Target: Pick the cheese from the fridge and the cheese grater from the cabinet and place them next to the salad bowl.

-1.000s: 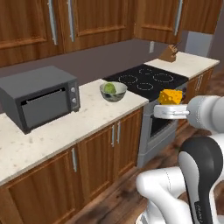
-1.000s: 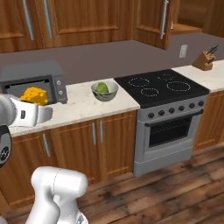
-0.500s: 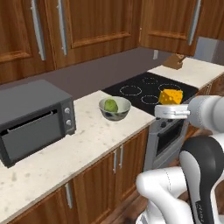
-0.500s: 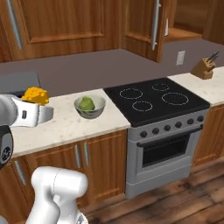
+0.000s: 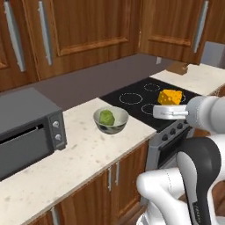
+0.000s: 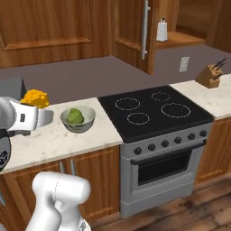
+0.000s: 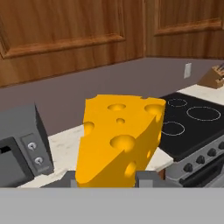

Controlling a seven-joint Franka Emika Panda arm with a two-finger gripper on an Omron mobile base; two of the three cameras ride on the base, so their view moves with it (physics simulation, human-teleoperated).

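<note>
My gripper (image 7: 107,178): clamped on the cheese (image 7: 119,140), carried high for transit. Salad bowl (image 5: 110,120): ahead, lower, on the worktop (image 5: 79,154), awaiting cheese alongside.

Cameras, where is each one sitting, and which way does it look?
Left base view: behind the arm's left, facing the counter; white arm lower right.
Right base view: behind its right, same counter; arm lower left.
Hand view: on the hand, looking along the gripper past the cheese.
All share the cheese; both base views share the salad bowl.
</note>
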